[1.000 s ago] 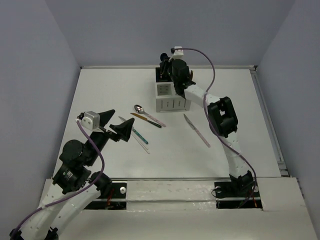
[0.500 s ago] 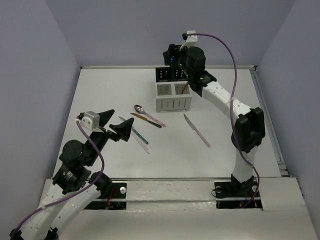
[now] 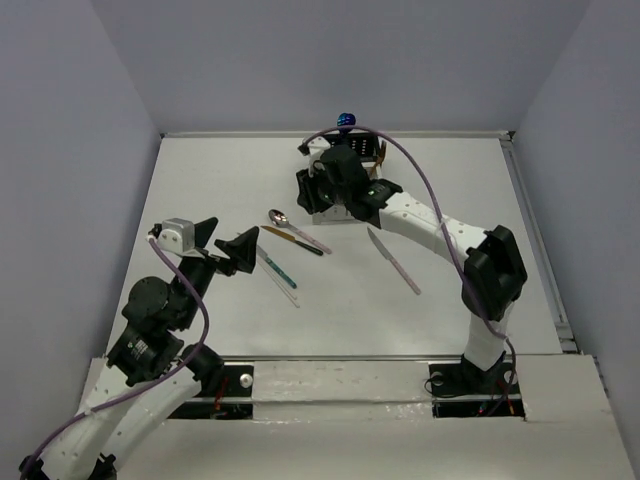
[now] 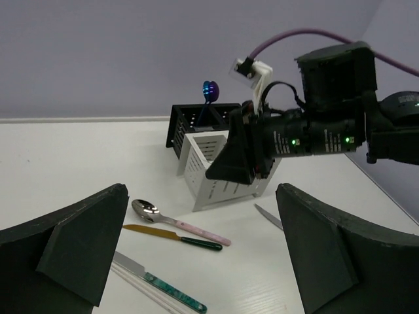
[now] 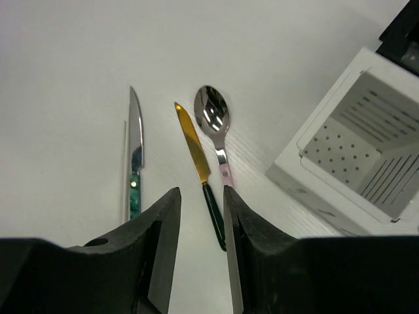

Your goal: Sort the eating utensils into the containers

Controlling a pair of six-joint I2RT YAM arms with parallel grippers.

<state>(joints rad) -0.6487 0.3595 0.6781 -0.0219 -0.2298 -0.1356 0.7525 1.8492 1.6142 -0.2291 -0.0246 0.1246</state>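
Observation:
The caddy stands at the back centre, mostly hidden by my right arm; its white slotted and black parts show in the left wrist view. A blue-ended utensil sticks up from a black compartment. On the table lie a pink-handled spoon, a gold-bladed knife with a dark handle, a teal-handled knife and a pink knife. My right gripper hovers by the caddy's front left, narrowly open and empty, with the gold knife seen between its fingers. My left gripper is wide open and empty.
A thin white stick lies beside the teal knife. Walls close the table at the left, back and right. The right arm stretches across from the near right to the caddy.
My right gripper swung from above the back of the caddy leftward and down to its front left, facing the spoon and gold knife. My left gripper barely shifted.

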